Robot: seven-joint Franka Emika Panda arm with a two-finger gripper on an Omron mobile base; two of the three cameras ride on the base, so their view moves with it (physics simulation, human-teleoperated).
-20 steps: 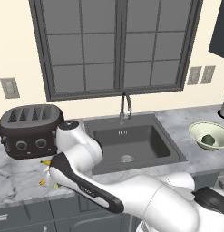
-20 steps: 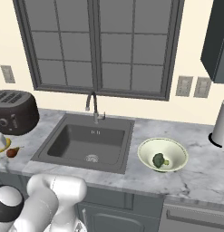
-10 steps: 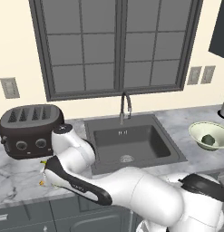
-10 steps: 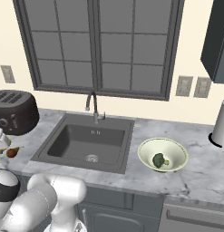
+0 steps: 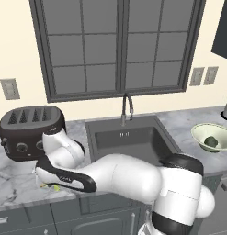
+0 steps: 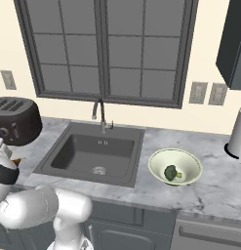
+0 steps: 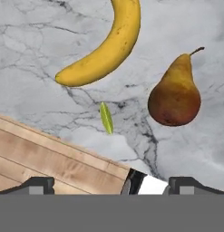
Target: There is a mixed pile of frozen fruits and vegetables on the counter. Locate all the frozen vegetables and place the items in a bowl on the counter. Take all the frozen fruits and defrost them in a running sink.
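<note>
In the hand view, my gripper hangs open above the marble counter, its fingertips wide apart with nothing between them. Just ahead lies the tiny yellow-green sliver. The yellow banana curves beyond it, and the reddish-brown pear lies to the right. My arm bends low over the counter left of the sink, hiding most of the pile. The pale green bowl right of the sink holds the broccoli floret. The bowl and its broccoli also sit at the right edge of the left base view.
A dark toaster stands behind the pile, close to my arm. The slim faucet arches over the back of the sink. A white appliance sits at the far right. A wooden floor shows past the counter's front edge.
My arm has swung lower and further left over the pile by the toaster, covering the banana in the right base view. Bowl and broccoli have not moved.
</note>
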